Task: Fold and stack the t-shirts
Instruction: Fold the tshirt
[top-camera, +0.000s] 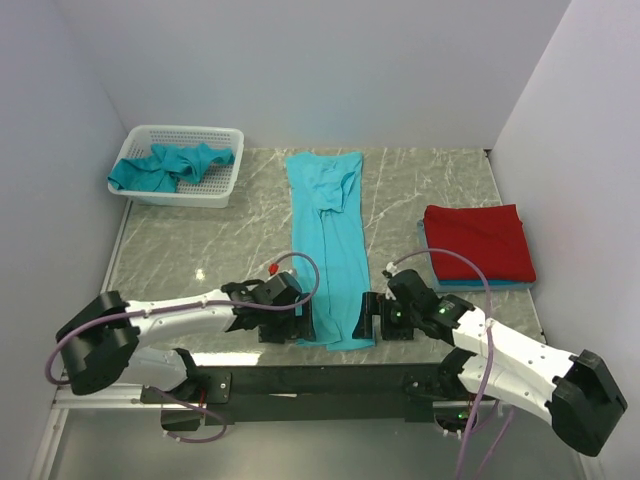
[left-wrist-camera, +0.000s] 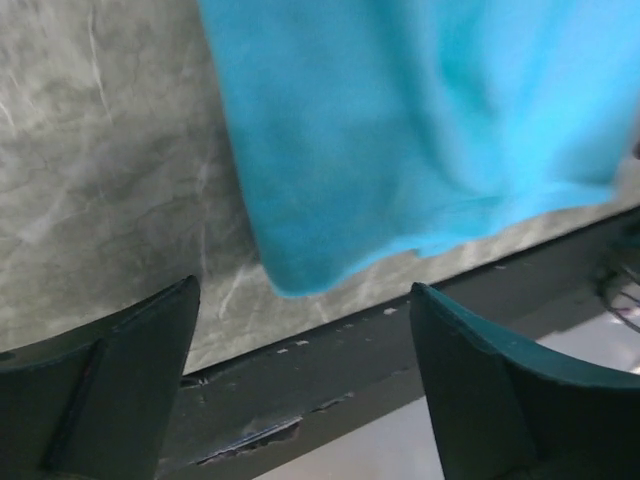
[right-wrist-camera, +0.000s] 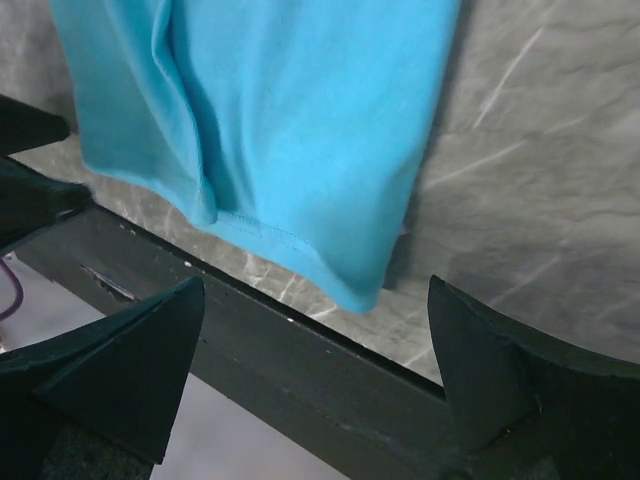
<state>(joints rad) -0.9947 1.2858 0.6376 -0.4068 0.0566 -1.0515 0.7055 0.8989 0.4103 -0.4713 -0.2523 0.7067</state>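
Note:
A teal t-shirt (top-camera: 327, 240) lies folded into a long narrow strip down the middle of the table, its hem at the near edge. My left gripper (top-camera: 298, 322) is open and empty at the hem's left corner (left-wrist-camera: 300, 275). My right gripper (top-camera: 368, 320) is open and empty at the hem's right corner (right-wrist-camera: 365, 290). Both sets of fingers stand astride the cloth's corners, just inside the table's front edge. A folded red t-shirt (top-camera: 478, 242) lies on a folded blue one (top-camera: 480, 285) at the right. More teal t-shirts (top-camera: 170, 166) lie crumpled in the basket.
A white mesh basket (top-camera: 222, 190) stands at the back left of the marble table. The table's black front rail (left-wrist-camera: 330, 370) runs close to both grippers and also shows in the right wrist view (right-wrist-camera: 300, 370). White walls close in the sides and back.

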